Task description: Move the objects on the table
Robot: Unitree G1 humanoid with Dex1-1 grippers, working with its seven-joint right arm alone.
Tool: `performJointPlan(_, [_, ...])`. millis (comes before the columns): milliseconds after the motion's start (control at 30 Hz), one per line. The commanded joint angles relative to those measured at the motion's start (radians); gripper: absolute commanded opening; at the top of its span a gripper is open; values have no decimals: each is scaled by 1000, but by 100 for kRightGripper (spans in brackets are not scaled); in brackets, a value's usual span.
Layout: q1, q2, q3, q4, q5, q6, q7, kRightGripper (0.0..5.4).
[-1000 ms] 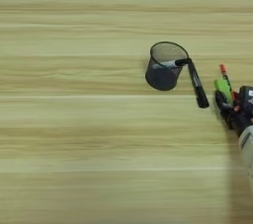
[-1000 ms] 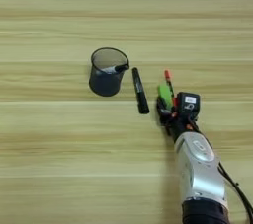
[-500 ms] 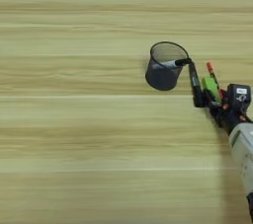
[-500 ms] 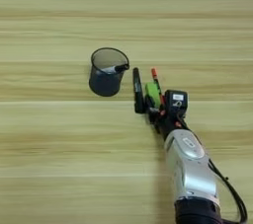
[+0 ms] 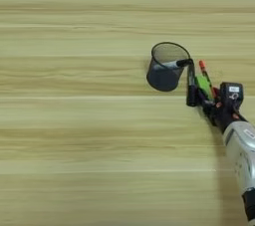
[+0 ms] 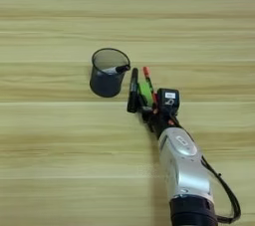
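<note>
Left eye view: on the wide light wooden table (image 5: pixel 74 135) with pale tan grain stripes stands a dark mesh pen cup (image 5: pixel 166 66), right of centre. A long black marker (image 5: pixel 191 81) runs from the cup's right rim down toward the viewer, its upper tip touching or just beside the rim. Just right of it are a small flat bright-green rectangular block (image 5: pixel 203 85) and a thin red pen (image 5: pixel 206 76), close together. The black two-fingered gripper (image 5: pixel 209 106) on its silver forearm (image 5: pixel 241 145) comes in from the lower right; its tip sits at the lower ends of the marker and green block.

Right eye view: the cup (image 6: pixel 107 72), marker (image 6: pixel 132 89), block (image 6: pixel 146 91) and red pen (image 6: pixel 149 80) are in the same order. The gripper (image 6: pixel 148 112) holds the block and red pen between its fingers.
</note>
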Motion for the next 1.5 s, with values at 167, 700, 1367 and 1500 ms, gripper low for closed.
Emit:
performJointPlan(167, [-18, -48, -32, 15, -17, -1, -16, 210])
performJointPlan(700, [33, -45, -28, -151, -49, -5, -39, 403])
performJointPlan(1367, [136, -4, 47, -473, -55, 84, -23, 539])
performJointPlan(1500, [138, 7, 69, -476, -57, 89, -16, 539])
